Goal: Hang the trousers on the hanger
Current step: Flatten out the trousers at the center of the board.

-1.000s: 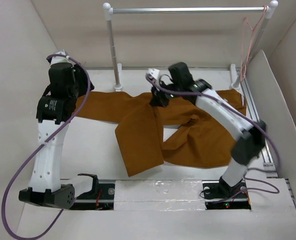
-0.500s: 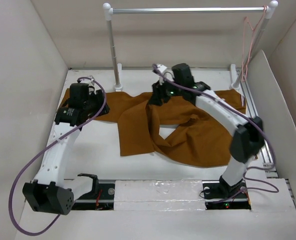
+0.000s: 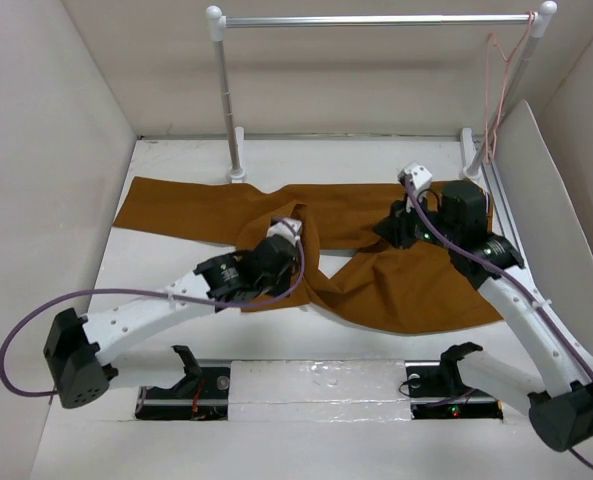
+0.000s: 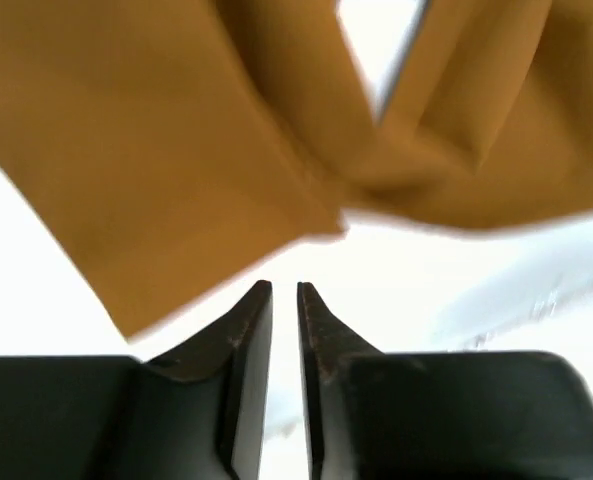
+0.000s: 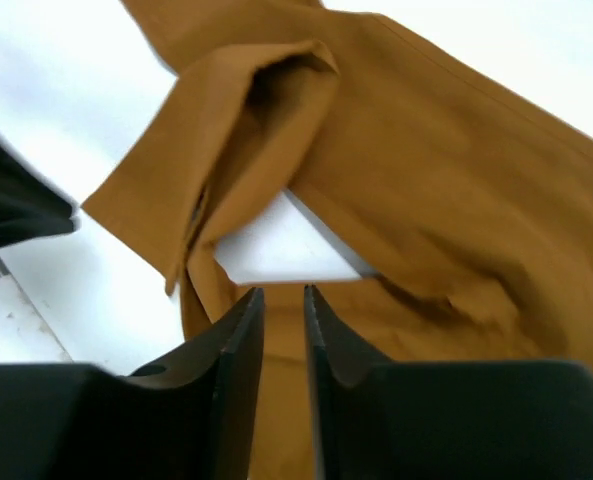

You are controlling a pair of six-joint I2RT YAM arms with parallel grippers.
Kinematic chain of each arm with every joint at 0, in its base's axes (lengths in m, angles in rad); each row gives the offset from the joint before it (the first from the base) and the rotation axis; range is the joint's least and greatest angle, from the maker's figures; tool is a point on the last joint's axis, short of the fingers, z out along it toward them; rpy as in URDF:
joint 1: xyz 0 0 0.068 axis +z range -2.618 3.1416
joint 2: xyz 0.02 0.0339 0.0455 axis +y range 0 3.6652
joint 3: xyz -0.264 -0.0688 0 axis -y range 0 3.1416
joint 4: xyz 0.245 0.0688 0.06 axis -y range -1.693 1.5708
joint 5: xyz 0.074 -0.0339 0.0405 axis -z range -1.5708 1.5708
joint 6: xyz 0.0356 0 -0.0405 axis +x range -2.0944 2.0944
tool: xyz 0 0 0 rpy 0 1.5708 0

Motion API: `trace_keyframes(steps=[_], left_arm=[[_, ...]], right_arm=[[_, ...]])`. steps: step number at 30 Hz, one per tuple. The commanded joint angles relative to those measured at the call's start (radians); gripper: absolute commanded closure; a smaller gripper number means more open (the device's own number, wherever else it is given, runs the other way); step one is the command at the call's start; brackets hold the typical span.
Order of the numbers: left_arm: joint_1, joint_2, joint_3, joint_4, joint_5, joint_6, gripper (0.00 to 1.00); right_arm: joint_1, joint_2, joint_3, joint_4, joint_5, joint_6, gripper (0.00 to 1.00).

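The rust-brown cloth trousers (image 3: 376, 260) lie rumpled on the white table (image 3: 176, 280), while the thin pink wire hanger (image 3: 498, 90) hangs untouched on the silver rail (image 3: 376, 20). Left gripper (image 4: 284, 300) and right gripper (image 5: 282, 305) are each nearly closed, holding nothing. The task looks barely begun.

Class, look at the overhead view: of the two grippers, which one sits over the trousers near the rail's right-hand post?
The right gripper, over the trousers nearest that post; the left gripper sits mid-table at the folded leg.

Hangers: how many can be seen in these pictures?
1. The hanger hangs at the right end of the rail, close to the trousers. None seems hidden.
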Motion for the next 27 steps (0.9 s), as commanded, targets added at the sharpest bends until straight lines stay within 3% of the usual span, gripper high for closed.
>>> trace_keyframes(steps=[1, 2, 6, 7, 16, 27], left_arm=[[-0.082, -0.079, -0.116, 0.008, -0.03, -0.176, 0.86], [-0.091, -0.07, -0.135, 0.009, -0.024, -0.197, 0.83], [-0.119, 0.028, -0.147, 0.086, 0.006, -0.199, 0.51], [-0.119, 0.05, -0.141, 0.104, 0.011, -0.196, 0.5], [-0.158, 0.271, -0.055, 0.114, -0.058, -0.185, 0.5], [-0.167, 0.392, -0.009, 0.128, -0.15, -0.164, 0.56]], right_arm=[[-0.054, -0.088, -0.05, -0.031, -0.007, -0.009, 0.71], [-0.063, -0.111, -0.059, -0.033, -0.026, -0.007, 0.69], [-0.082, -0.133, -0.107, -0.033, -0.073, -0.01, 0.58], [-0.092, -0.137, -0.111, -0.042, -0.077, -0.013, 0.57], [-0.114, -0.192, -0.124, -0.094, -0.097, -0.049, 0.55], [-0.105, -0.225, -0.15, -0.092, -0.128, -0.043, 0.54]])
